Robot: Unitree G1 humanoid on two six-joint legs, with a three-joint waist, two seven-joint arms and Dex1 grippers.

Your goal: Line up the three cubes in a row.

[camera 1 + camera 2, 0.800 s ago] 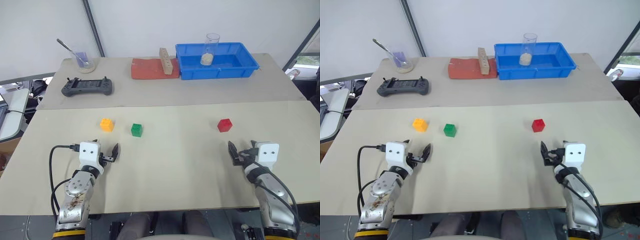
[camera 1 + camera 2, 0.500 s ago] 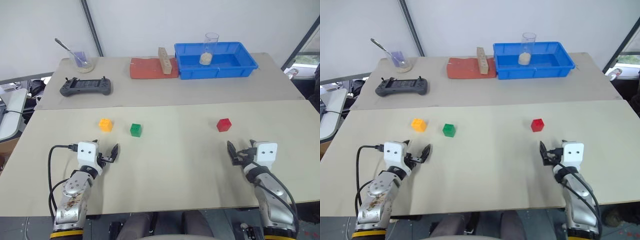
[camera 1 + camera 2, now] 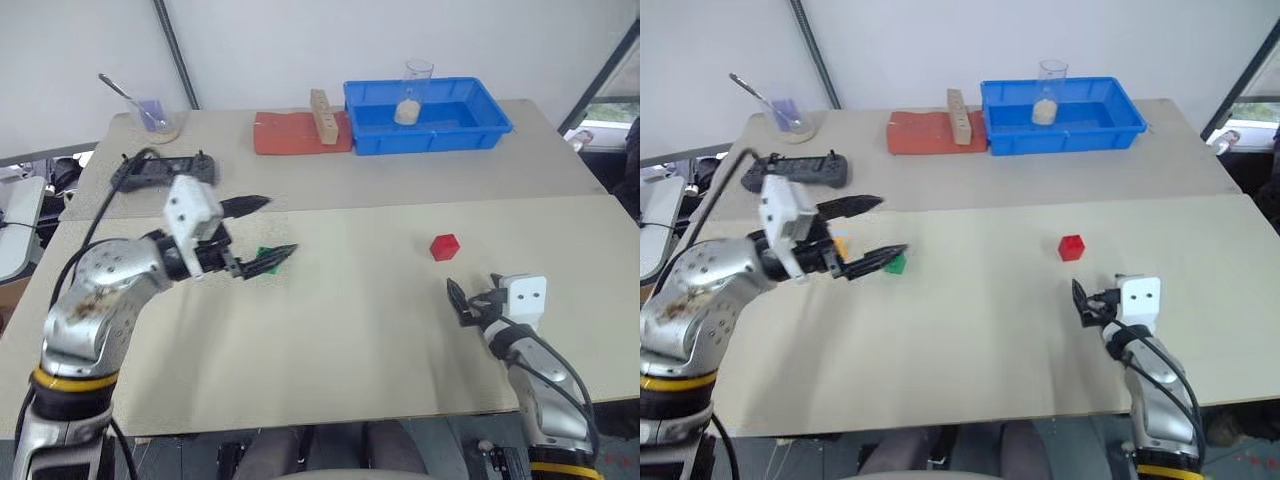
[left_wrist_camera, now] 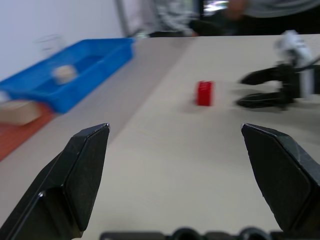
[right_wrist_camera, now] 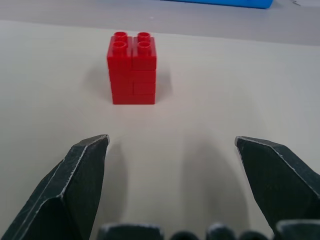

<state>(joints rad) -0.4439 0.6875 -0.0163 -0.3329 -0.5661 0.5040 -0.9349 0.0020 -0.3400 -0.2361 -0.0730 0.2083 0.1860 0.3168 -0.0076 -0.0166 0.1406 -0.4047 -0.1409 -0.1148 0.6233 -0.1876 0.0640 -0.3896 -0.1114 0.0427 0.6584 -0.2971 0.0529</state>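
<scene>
So far nothing is lined up. Left gripper (image 3: 862, 233), fingers spread wide and empty, hangs above the tan table (image 3: 980, 340) over the green cube (image 3: 896, 264), which peeks out just beyond its lower fingertip; the orange-yellow cube (image 3: 841, 245) is mostly hidden behind that gripper. Right gripper (image 3: 461, 304), likewise spread and empty, rests low with the red cube (image 5: 132, 68) just ahead, well apart from the other two. All are small studded bricks; moving the red one over looks like the remaining work.
</scene>
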